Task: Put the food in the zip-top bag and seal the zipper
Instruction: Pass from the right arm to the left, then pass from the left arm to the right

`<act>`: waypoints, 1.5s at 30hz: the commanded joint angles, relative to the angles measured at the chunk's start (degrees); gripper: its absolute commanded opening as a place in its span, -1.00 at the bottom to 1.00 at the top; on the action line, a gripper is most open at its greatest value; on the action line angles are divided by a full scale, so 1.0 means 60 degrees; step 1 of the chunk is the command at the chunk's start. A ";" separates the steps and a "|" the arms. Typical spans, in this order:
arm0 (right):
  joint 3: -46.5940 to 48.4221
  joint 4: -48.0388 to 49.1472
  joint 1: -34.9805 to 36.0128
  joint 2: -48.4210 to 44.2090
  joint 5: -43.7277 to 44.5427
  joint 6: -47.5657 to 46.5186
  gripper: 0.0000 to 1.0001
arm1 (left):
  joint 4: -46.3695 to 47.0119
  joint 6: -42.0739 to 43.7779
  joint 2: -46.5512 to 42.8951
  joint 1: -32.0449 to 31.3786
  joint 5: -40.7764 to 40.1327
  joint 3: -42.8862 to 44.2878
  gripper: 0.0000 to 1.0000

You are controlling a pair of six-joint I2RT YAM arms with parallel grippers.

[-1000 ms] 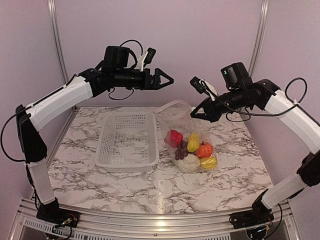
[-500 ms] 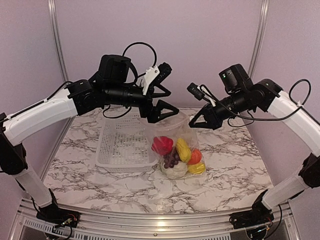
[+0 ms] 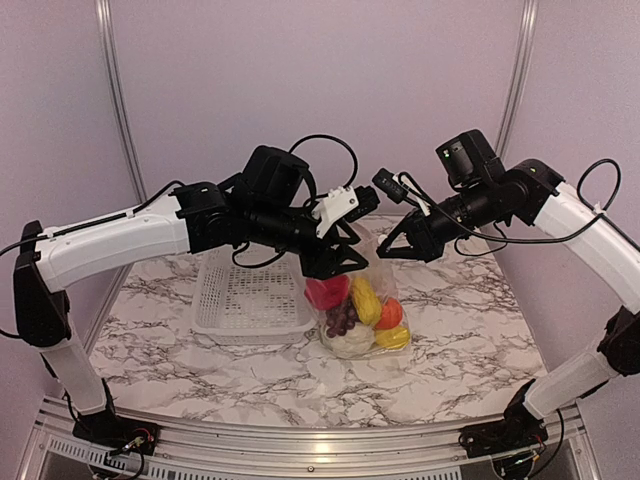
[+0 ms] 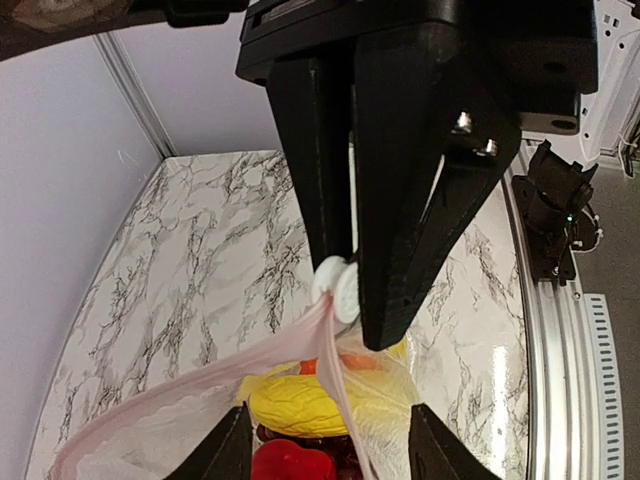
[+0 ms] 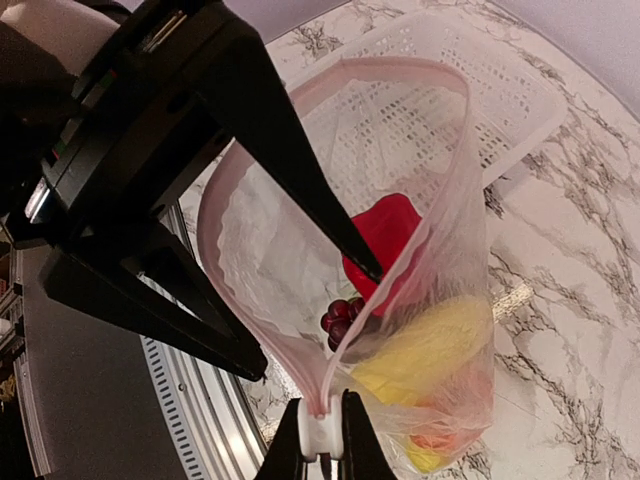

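Clear plastic film formed the zip-top bag (image 3: pixel 375 278), which in the top external view hung upright just right of the white perforated basket (image 3: pixel 250 295) over the marbled tabletop (image 3: pixel 460 340). All the food lay in its lower half: red bell pepper (image 3: pixel 325 292), yellow corn piece (image 3: pixel 365 298), orange fruit (image 3: pixel 391 313), grape bunch (image 3: pixel 340 318) and cauliflower (image 3: pixel 350 340). Whether the loaded bottom touched the tabletop could not be told. The left tool (image 3: pixel 358 245) reached in from the left at the bag's mouth, and the right tool (image 3: pixel 380 252) met that mouth from the right.

Left wrist view: the left tool (image 4: pixel 330 450) showed its two fingertips at the lower edge, standing apart, with the bag film (image 4: pixel 200 390) and the zipper (image 4: pixel 340 390) passing between them. It was open and clamped nothing. Opposite it, the right tool (image 4: pixel 340 290) had its white pads pressed together on the end of the zipper strip. The corn and pepper lay below.

Right wrist view: the right tool (image 5: pixel 322 430) was closed on the bag, pinching the corner where the two sides of the zipper (image 5: pixel 205 230) met. The mouth gaped in a wide loop. One finger of the left tool (image 5: pixel 320 322) pointed inside the loop and the other stayed outside it, so that the near rim ran between them. The pepper, grapes and corn lay inside, with the basket behind.
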 commanded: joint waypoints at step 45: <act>-0.3689 0.5125 -0.0278 -0.1883 0.0873 0.0238 -0.41 | 0.1166 -0.2704 0.0095 0.0031 0.0741 -0.0459 -1.00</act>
